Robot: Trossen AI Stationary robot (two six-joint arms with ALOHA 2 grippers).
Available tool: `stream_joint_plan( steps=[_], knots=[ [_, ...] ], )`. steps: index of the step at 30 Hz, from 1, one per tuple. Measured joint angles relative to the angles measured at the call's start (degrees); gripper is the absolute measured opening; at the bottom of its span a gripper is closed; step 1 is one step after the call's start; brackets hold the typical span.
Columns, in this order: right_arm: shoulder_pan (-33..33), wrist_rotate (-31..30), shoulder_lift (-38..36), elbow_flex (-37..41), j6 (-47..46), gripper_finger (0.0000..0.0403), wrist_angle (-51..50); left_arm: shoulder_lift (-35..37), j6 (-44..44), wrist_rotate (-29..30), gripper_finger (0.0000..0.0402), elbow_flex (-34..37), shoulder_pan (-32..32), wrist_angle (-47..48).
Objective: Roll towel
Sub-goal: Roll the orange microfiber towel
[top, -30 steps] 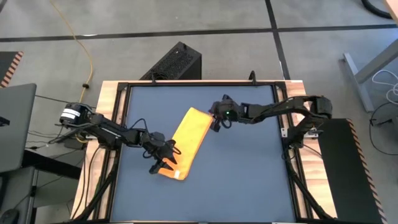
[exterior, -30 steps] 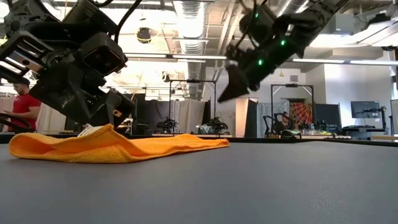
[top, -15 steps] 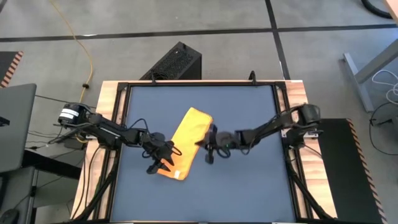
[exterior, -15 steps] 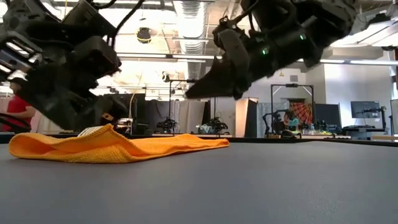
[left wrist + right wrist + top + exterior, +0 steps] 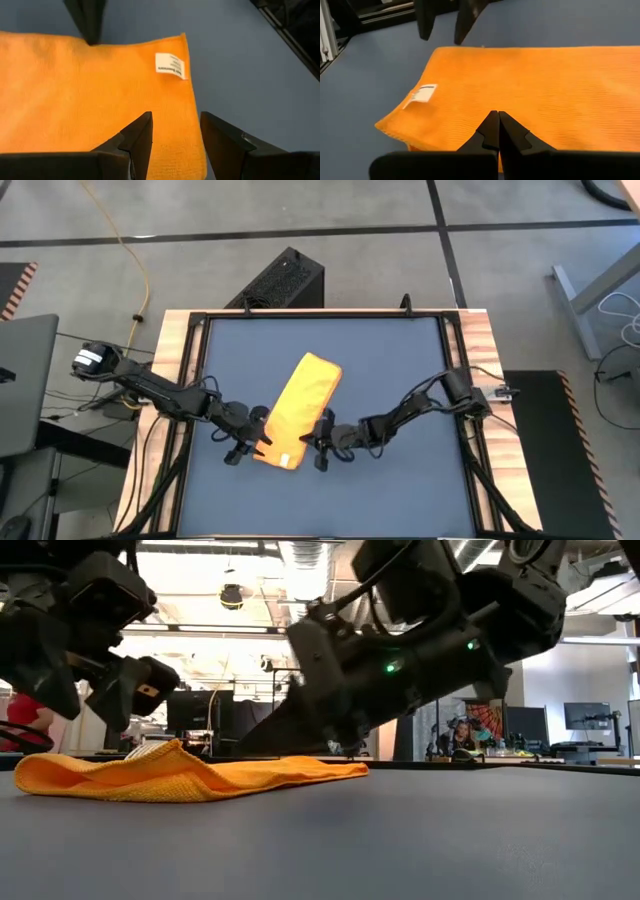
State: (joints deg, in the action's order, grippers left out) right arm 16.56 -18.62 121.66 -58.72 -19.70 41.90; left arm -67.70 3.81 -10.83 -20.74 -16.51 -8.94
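Observation:
The yellow towel (image 5: 300,410) lies flat on the dark blue tabletop as a folded strip, slanting from far right to near left. Its white tag (image 5: 170,65) sits at the near end. My left gripper (image 5: 245,450) is open at the near end's left side, its fingers (image 5: 137,137) standing above the towel's corner. My right gripper (image 5: 320,448) is shut at the near end's right side, pointing at the towel (image 5: 520,90). In the low view the towel (image 5: 180,775) rests on the table under both grippers. My right gripper's shut fingertips (image 5: 496,122) come low from the table's right at the towel's right long edge, near its near end. I cannot tell whether they touch the cloth.
A black box (image 5: 282,280) stands beyond the table's far edge. A black frame (image 5: 180,380) runs round the tabletop. Bare tabletop lies to the right of and beyond the towel. A person in red (image 5: 25,715) shows in the room behind.
My right gripper has gone from the towel's far end toward the table's near edge and down, ending beside the towel's near end. My left gripper has shifted a little toward the table's left and near edges. The towel has kept its place.

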Motion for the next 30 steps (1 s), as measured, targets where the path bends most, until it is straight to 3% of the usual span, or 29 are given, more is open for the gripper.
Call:
stream_joint_plan(
  steps=[7,18,24,30],
  knots=[
    [1.16,-0.02,3.83,-5.26,-1.26,0.002,-6.47,-1.2,1.42,3.16,0.0155,0.01,-4.27,-2.08],
    [1.54,-1.4,3.86,-5.39,-3.93,0.002,-11.45,-4.67,2.73,6.67,0.0155,0.29,-5.23,-7.69],
    [0.99,-1.06,3.86,0.99,-3.77,0.002,-1.29,-2.93,1.88,9.01,0.0155,2.61,-5.18,-10.23],
    [0.56,-1.09,3.75,7.18,-2.32,0.002,7.69,2.34,7.99,11.62,0.0155,13.55,-2.96,-24.87]
  ],
)
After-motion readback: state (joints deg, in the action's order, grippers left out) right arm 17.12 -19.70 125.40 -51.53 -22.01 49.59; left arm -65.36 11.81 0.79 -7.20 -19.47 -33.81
